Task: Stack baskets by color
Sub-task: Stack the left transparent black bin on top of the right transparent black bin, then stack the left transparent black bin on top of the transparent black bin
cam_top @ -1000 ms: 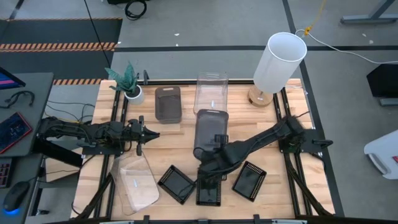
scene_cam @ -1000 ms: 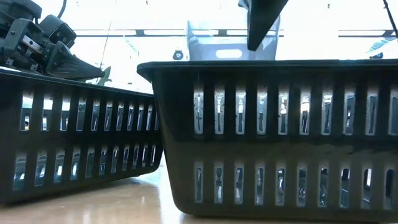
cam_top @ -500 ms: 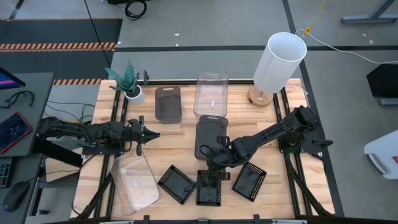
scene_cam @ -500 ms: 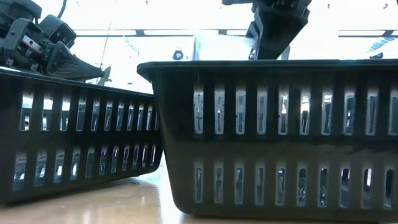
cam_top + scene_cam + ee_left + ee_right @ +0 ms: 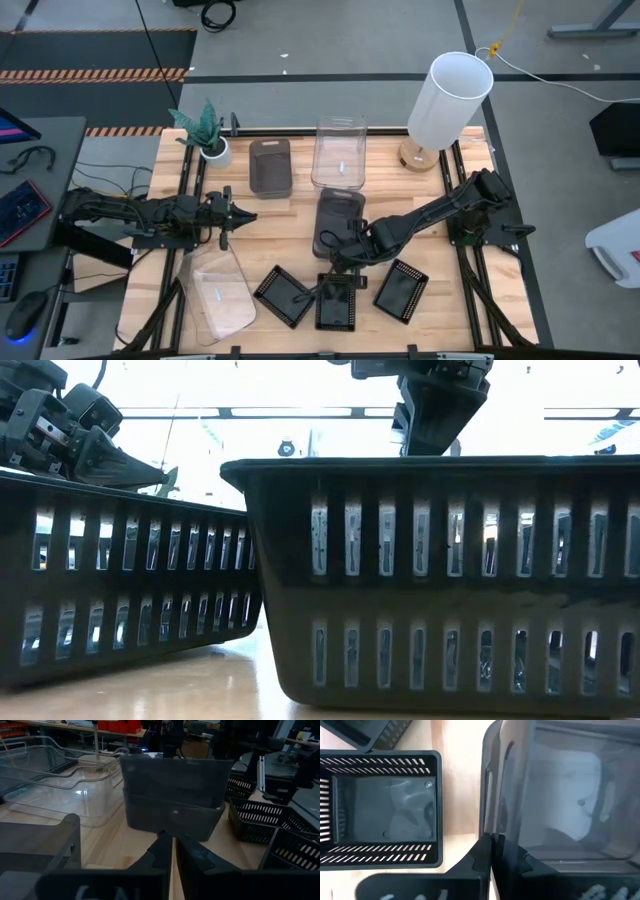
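Two smoky grey baskets (image 5: pixel 340 218) sit nested mid-table, seen as a stack (image 5: pixel 175 795) in the left wrist view. My right gripper (image 5: pixel 335 252) is shut on the upper one's near end. Another smoky basket (image 5: pixel 269 165) stands at the far left. One clear basket (image 5: pixel 338 150) rests at the far middle and another (image 5: pixel 218 295) at the near left. Three black mesh trays (image 5: pixel 284 296), (image 5: pixel 336 303), (image 5: pixel 401 290) lie along the near edge. My left gripper (image 5: pixel 240 215) hovers shut at the left, touching nothing. My right gripper pinches the upper smoky basket's near end wall (image 5: pixel 490 815) at its rim, one finger (image 5: pixel 512 854) inside the basket and one outside. The fingers slant steeply down from the table's right. The basket sits level inside the lower smoky basket.
A tall white lamp (image 5: pixel 450 98) stands at the far right and a small potted plant (image 5: pixel 208 130) at the far left. In the low view two black mesh trays (image 5: pixel 130 580), (image 5: pixel 450 580) fill the foreground. Bare wood lies between the left gripper and the stack.
My right gripper has gone down and tipped more steeply, carrying the smoky basket. The basket, raised and tilted before, has sunk level into the smoky basket under it and dropped behind the black tray's rim in the low view.
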